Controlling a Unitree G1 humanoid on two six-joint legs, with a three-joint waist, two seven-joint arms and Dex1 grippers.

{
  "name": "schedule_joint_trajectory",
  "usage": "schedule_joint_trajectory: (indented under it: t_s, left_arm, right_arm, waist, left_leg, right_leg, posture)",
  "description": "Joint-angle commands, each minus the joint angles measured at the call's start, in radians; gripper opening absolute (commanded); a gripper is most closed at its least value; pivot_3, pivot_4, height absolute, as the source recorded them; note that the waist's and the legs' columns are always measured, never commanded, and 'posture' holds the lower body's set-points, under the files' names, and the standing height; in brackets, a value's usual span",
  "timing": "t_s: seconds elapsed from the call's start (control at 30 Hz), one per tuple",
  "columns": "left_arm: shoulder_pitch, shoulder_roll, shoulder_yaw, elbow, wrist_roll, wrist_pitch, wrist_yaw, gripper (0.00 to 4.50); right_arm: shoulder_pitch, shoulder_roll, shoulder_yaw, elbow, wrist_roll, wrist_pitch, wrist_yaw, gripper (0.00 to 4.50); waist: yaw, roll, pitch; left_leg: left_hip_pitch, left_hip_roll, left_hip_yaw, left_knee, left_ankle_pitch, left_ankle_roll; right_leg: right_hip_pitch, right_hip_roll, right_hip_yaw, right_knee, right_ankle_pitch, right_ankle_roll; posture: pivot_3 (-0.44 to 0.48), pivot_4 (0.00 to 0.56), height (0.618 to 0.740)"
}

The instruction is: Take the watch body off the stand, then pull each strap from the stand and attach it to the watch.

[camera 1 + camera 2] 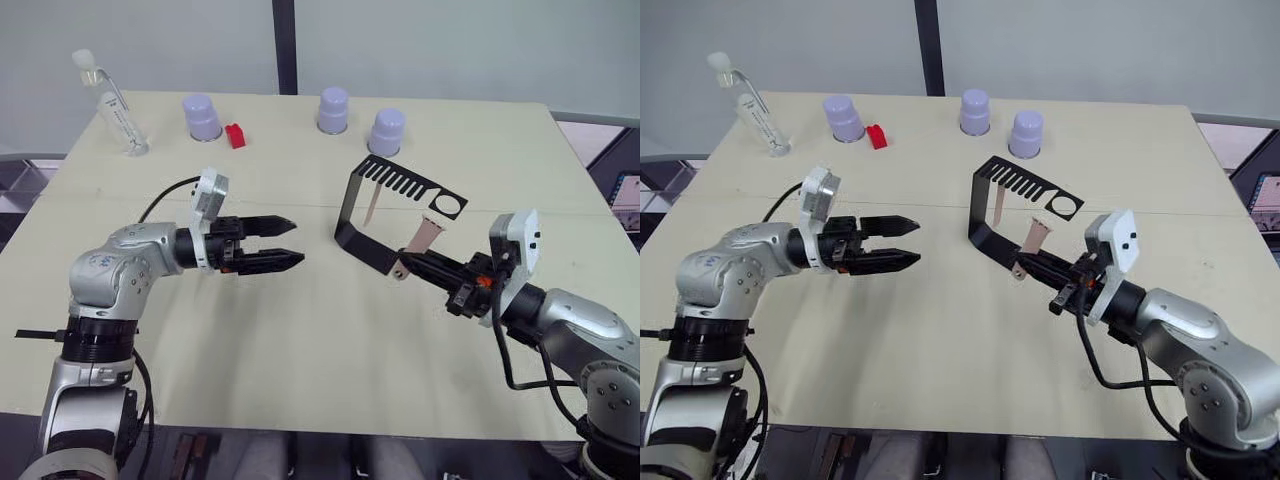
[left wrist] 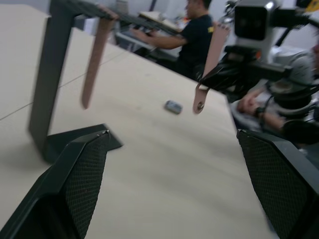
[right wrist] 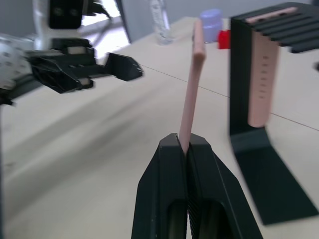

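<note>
The stand (image 1: 352, 215) sits right of centre in the head-camera frame, its flat base on the desk (image 1: 300, 340) and its slotted top plate with the round hole angled toward the right. One pink-tan strap (image 1: 372, 205) hangs from the comb slots beneath the top plate, inside the bracket. The second strap (image 1: 422, 240) is off the slots, just right of the stand's base, tilted, its lower end clamped between the closed fingers of the right end effector (image 1: 408, 260); in the right wrist view the strap (image 3: 192, 84) rises from between the two pressed-together fingers. The watch body (image 2: 173, 106) appears in the left wrist view as a small dark object lying flat on the desk, beyond the stand and apart from both straps. The left end effector (image 1: 288, 245) hovers above the desk left of centre, well apart from the stand, with its two fingers spread and nothing between them. Along the upper edge of the desk stand three lavender cups (image 1: 203, 118), a small red object (image 1: 235, 136) just beside the leftmost cup, and a clear bottle (image 1: 112, 105) leaning in the upper left.
</note>
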Motion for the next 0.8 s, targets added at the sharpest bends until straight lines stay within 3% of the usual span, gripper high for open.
schedule_joint_trajectory:
  t_s: [0.03,0.07,0.17,0.23,0.8]
  left_arm:
    - [-0.013,-0.056,-0.02,-0.045,-0.033,-0.006,0.003,4.4]
    - [-0.012,-0.084,-0.029,-0.046,-0.037,-0.003,0.013,4.4]
    - [-0.019,-0.145,-0.036,-0.042,-0.055,0.012,0.033,3.61]
    - [-0.029,-0.174,-0.035,-0.052,-0.081,0.047,0.056,2.64]
    - [-0.019,-0.234,-0.101,-0.075,-0.093,0.068,0.071,2.64]
  right_arm:
    - [-0.027,-0.037,0.018,0.024,0.12,0.04,0.051,0.0]
    - [-0.043,-0.036,0.029,0.039,0.145,0.046,0.053,0.0]
    - [-0.077,-0.041,0.065,0.064,0.167,0.045,0.056,0.0]
    - [-0.071,-0.059,0.104,0.06,0.132,0.037,0.075,0.0]
    - [-0.041,-0.061,0.155,0.05,0.088,-0.026,0.056,0.0]
  waist:
    - [-0.002,0.0,0.0]
    - [-0.004,0.0,0.0]
    - [-0.01,0.0,0.0]
    - [-0.007,0.0,0.0]
    - [-0.002,0.0,0.0]
  left_leg:
    - [0.0,0.0,0.0,0.0,0.0,0.0]
    - [0.0,0.0,0.0,0.0,0.0,0.0]
    - [0.0,0.0,0.001,0.0,0.0,-0.001]
    - [0.0,0.0,0.001,0.0,0.0,-0.001]
    - [-0.001,0.0,0.001,0.001,0.001,-0.001]
  right_leg:
    - [0.0,0.0,0.0,0.0,0.0,0.0]
    - [-0.001,0.0,0.0,0.002,0.0,0.0]
    - [-0.002,0.001,0.001,0.003,0.0,0.0]
    - [-0.002,0.001,0.001,0.004,0.0,0.0]
    - [-0.002,0.001,0.001,0.003,0.0,0.0]
  posture:
    - [0.0,0.15,0.739]
    - [0.0,0.15,0.739]
    - [0.0,0.15,0.739]
    - [0.0,0.15,0.739]
    - [0.0,0.15,0.739]
